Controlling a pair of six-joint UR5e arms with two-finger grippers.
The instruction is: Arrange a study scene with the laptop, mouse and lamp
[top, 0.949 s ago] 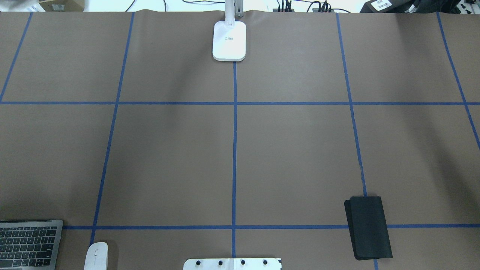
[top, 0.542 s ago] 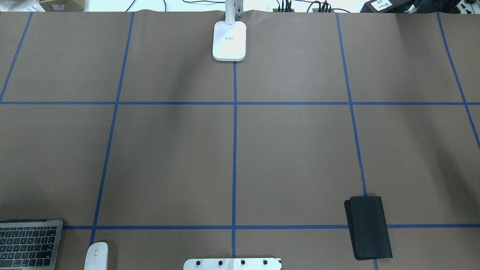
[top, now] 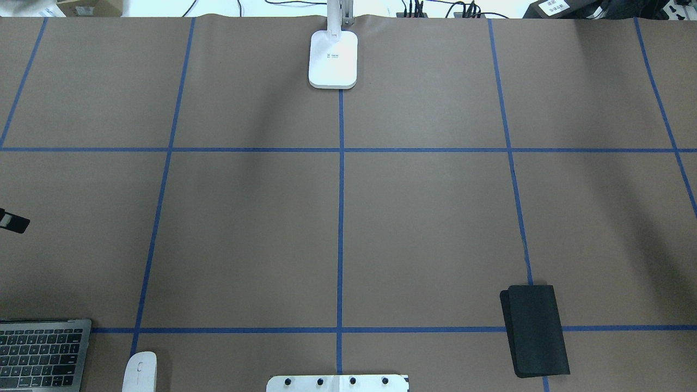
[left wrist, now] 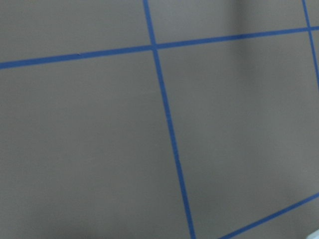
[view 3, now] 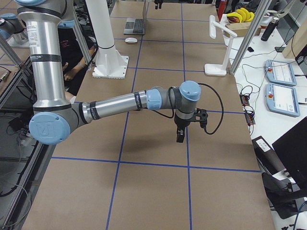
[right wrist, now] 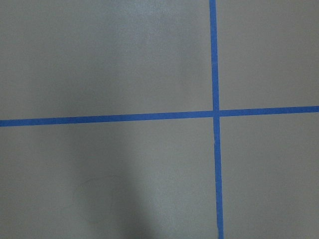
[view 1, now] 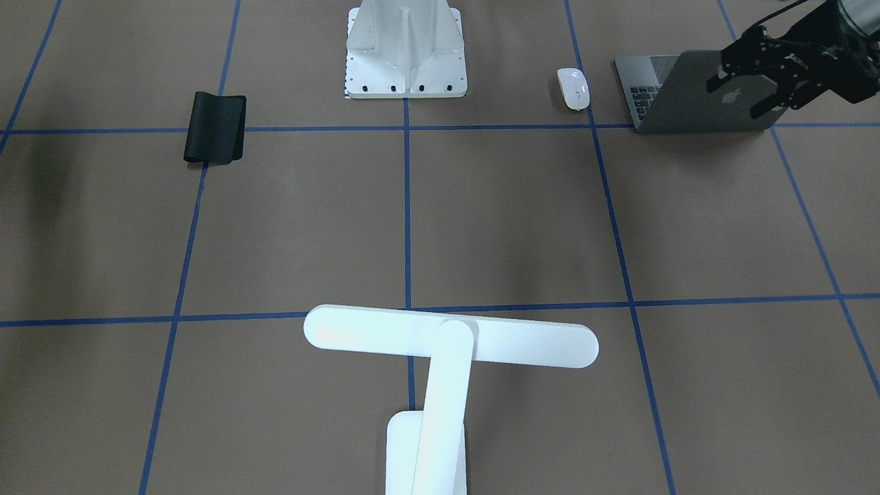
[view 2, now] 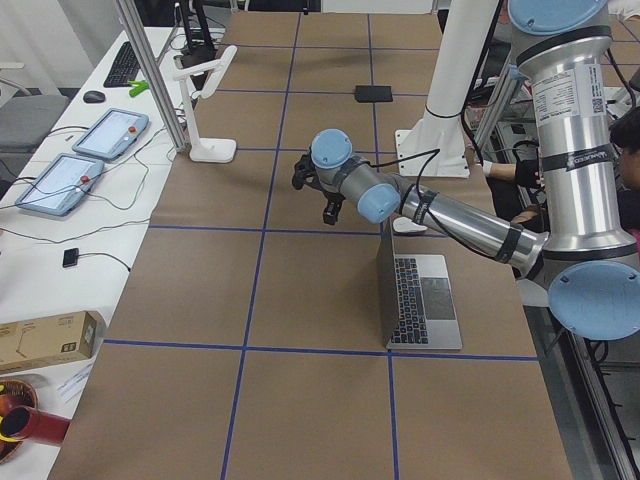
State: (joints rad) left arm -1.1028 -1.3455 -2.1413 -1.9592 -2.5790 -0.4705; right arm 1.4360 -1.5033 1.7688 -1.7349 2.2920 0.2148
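Observation:
The space-grey laptop (view 1: 694, 103) stands open at the near left corner; its keyboard (top: 41, 354) shows in the overhead view. The white mouse (view 1: 572, 88) lies beside it, toward the table's middle (top: 140, 372). The white T-shaped lamp (view 1: 450, 337) stands at the far middle edge, its base (top: 332, 59) on the centre line. My left gripper (view 1: 742, 93) is open and empty, raised above the table just beyond the laptop's lid; one fingertip (top: 13, 220) shows at the overhead view's left edge. My right gripper (view 3: 180, 134) hangs over bare table on the right; it is open.
A black folded mouse pad (top: 536, 330) lies at the near right. The white bolted pedestal (view 1: 405, 48) stands at the near middle edge. Blue tape lines divide the brown table (top: 425, 234) into squares.
A fingertip of my left gripper has come into the overhead view at its left edge. The laptop, mouse, lamp and pad have not moved.

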